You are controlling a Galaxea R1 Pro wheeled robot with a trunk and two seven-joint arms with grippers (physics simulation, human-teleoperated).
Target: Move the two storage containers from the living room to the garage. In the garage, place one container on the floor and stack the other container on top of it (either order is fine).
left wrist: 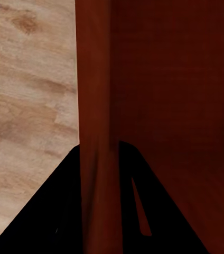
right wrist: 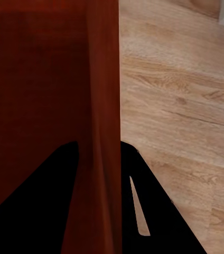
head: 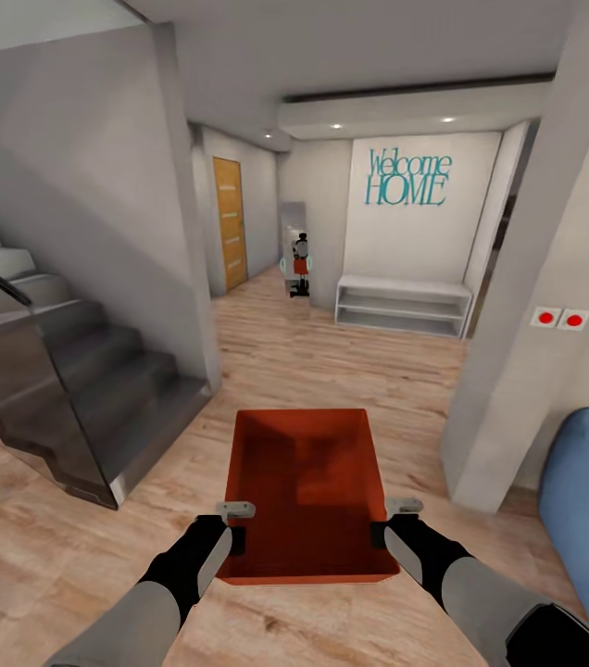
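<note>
A red-orange open-top storage container hangs in front of me above the light wood plank floor, held level between both arms. My left gripper is shut on its left wall, and my right gripper is shut on its right wall. In the left wrist view the container wall runs between the two black fingers. The right wrist view shows the same: the wall is pinched between black fingers. The bin is empty inside.
A grey staircase with a glass panel stands at the left. A white pillar with two red buttons and a blue sofa edge are at the right. Ahead, a hallway leads to a white bench shelf, a "Welcome HOME" wall and a wooden door.
</note>
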